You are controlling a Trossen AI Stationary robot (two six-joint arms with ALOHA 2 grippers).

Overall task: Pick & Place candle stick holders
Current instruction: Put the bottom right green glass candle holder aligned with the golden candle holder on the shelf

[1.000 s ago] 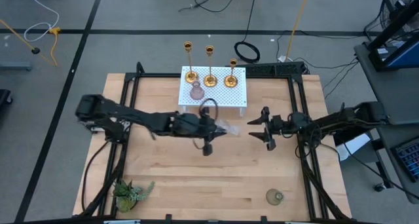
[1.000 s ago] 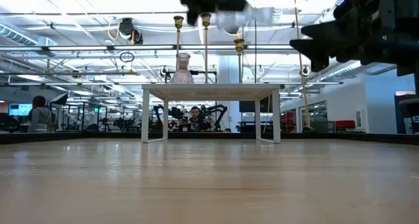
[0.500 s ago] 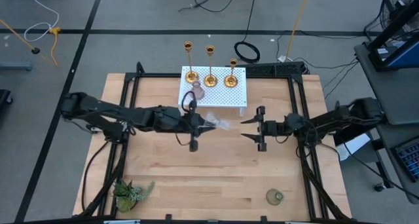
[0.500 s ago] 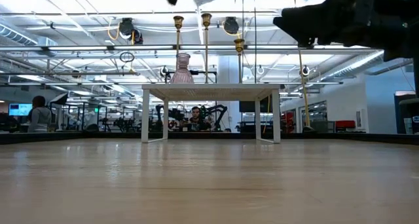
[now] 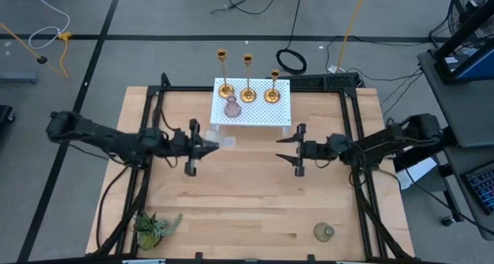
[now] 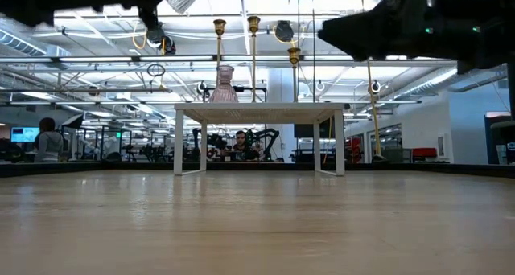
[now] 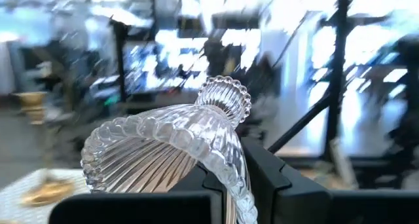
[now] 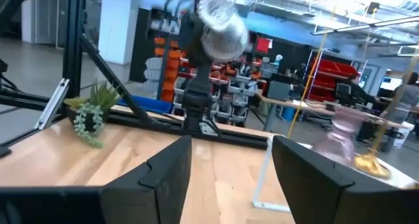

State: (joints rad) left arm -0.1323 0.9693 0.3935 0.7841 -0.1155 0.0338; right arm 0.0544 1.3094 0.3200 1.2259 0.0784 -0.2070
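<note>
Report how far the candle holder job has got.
Not done yet: three gold candlesticks and the pink glass holder stand on the white perforated rack. In hand: the left gripper is shut on the clear glass holder, held in the air in front of the rack's left end. Left: the green glass holder sits at the table's near right. The right gripper hangs open and empty.
</note>
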